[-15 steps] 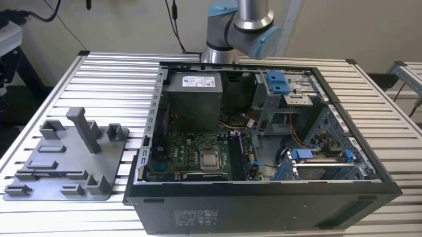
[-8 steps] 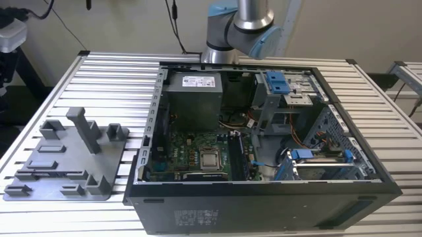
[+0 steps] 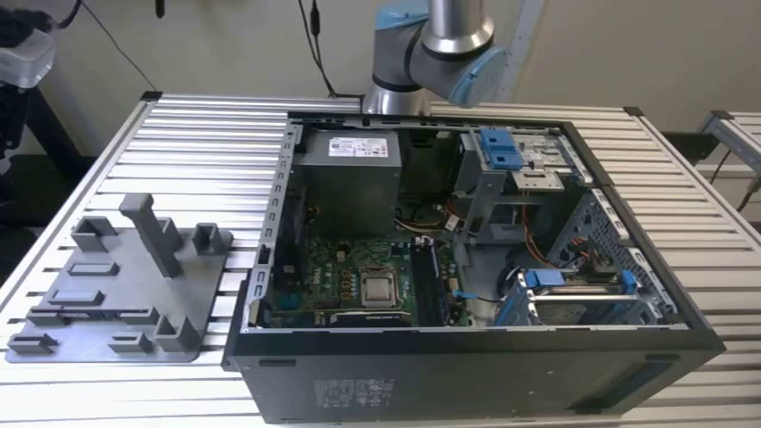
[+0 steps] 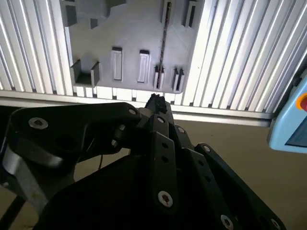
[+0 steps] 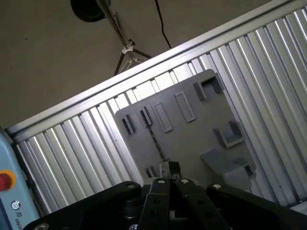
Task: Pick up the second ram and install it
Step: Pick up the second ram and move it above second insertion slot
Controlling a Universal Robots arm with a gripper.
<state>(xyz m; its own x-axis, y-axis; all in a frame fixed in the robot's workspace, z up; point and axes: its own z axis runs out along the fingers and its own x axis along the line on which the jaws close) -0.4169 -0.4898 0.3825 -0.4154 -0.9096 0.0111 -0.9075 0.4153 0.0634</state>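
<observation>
So the 2nd ram (image 4: 163, 48) looks to be sitting on edge in the grey fixture tray (image 4: 129, 28) on the desk (image 4: 240, 48), just a thin dark strip in the second wrist view. The pincer (image 4: 156, 101) hangs well above it, tips pinched together, nothing in them afaict. Stick's prob light and stiff but thin, so imo grab the flat faces mid-length, not the contact edge.
</observation>
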